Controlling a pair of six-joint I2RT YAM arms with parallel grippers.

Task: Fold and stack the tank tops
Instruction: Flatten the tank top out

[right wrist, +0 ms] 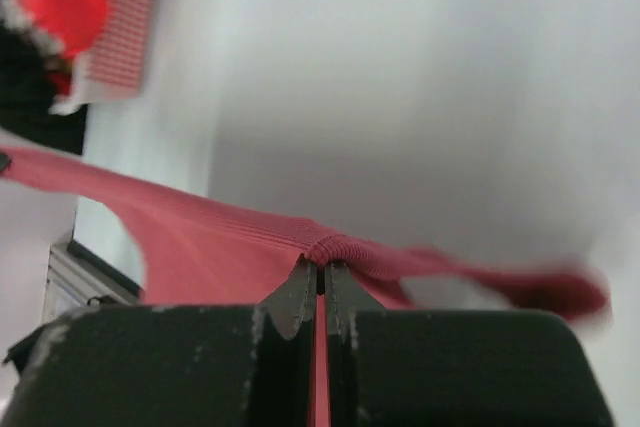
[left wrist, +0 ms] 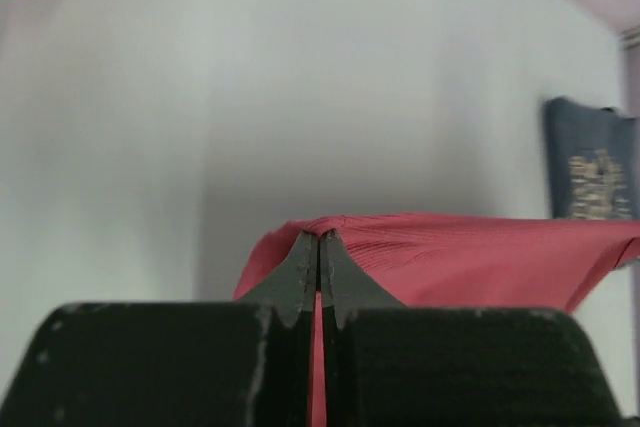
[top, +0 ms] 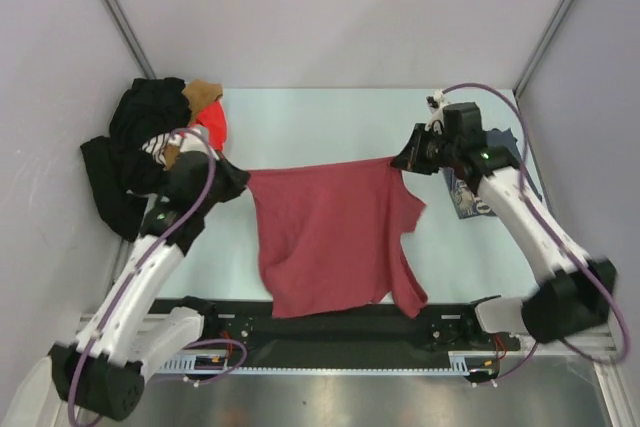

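The maroon-red tank top (top: 330, 237) is stretched between my two grippers above the table, its lower part draping toward the near edge. My left gripper (top: 243, 179) is shut on its left corner; in the left wrist view the fabric (left wrist: 450, 252) is pinched at the fingertips (left wrist: 320, 239). My right gripper (top: 403, 162) is shut on the right corner, where the ribbed edge (right wrist: 345, 247) bunches over the jaws (right wrist: 322, 265). The blue-grey tank top (top: 470, 197) with a pale graphic lies folded at the right, mostly behind the right arm, and shows again in the left wrist view (left wrist: 590, 162).
A heap of black clothes (top: 135, 147) with a bright orange-red garment (top: 212, 125) and a brown piece lies at the back left, just behind the left arm. The black base rail (top: 340, 327) runs along the near edge, under the hanging hem. Pale walls close in on three sides.
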